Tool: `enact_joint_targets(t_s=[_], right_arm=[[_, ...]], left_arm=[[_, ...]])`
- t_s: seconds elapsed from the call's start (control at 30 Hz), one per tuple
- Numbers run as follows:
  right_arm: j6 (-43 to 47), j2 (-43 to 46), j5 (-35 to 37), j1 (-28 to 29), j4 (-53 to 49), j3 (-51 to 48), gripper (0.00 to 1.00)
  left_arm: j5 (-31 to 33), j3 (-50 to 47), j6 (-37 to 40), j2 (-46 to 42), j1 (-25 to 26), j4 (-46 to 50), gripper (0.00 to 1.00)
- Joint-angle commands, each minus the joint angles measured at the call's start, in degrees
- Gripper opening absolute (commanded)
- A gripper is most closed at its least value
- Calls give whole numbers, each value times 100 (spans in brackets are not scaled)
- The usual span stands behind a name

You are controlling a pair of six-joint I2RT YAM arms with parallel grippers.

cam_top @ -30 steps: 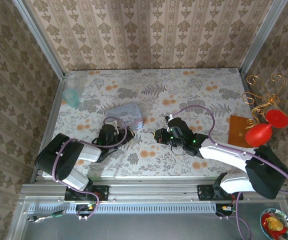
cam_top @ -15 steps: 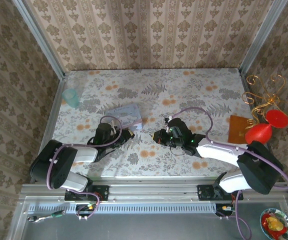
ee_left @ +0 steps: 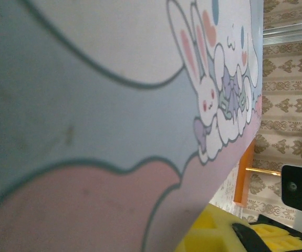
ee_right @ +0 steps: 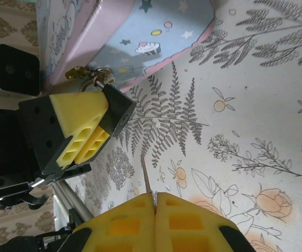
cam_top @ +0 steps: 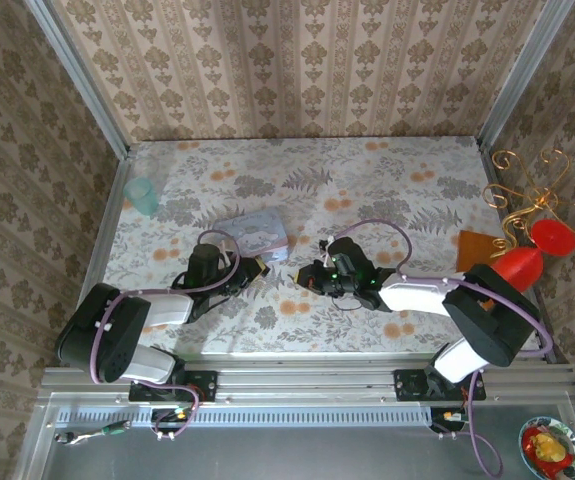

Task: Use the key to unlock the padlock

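The padlock (ee_right: 118, 111) is a small black block whose thin shackle (ee_right: 102, 80) hooks into a gold clasp on the pale box (cam_top: 252, 230). My left gripper (ee_right: 104, 125) is shut on the padlock's body, pressed against the box's near right corner (cam_top: 254, 268). In the left wrist view the box's bunny-printed side (ee_left: 140, 105) looms close, with one yellow finger (ee_left: 219, 231) below it. My right gripper (ee_right: 155, 195) is shut on the key (ee_right: 146, 173). Its thin blade points at the padlock with a gap between. From above, the right gripper (cam_top: 307, 275) sits just right of the left one.
A teal cup (cam_top: 143, 195) stands at the far left. A brown board (cam_top: 475, 250), red bulbs (cam_top: 523, 264) and a gold wire stand (cam_top: 532, 190) crowd the right edge. Patterned walls close the table's back and sides.
The left gripper has risen a little. The right gripper has moved left, bringing the key closer to the padlock.
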State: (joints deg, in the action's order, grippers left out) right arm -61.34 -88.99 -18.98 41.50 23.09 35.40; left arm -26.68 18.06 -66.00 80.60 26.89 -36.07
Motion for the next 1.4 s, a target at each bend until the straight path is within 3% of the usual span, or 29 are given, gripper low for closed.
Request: enact_joint_targets(t_s=[0.0,0.37,1.37], right_arm=[[-241,-229,-426,-28,480,99,0],[-466,-541,-959,-210,1136,64,0],[-721,-1032,-1476,-484,2003,153,0]], left_arm=[[-327,108,-179,-132,-35,-360,5],[-521,197,-238,-149,-211,-444,4],[-743,233,-480,-360,-177,-596,2]])
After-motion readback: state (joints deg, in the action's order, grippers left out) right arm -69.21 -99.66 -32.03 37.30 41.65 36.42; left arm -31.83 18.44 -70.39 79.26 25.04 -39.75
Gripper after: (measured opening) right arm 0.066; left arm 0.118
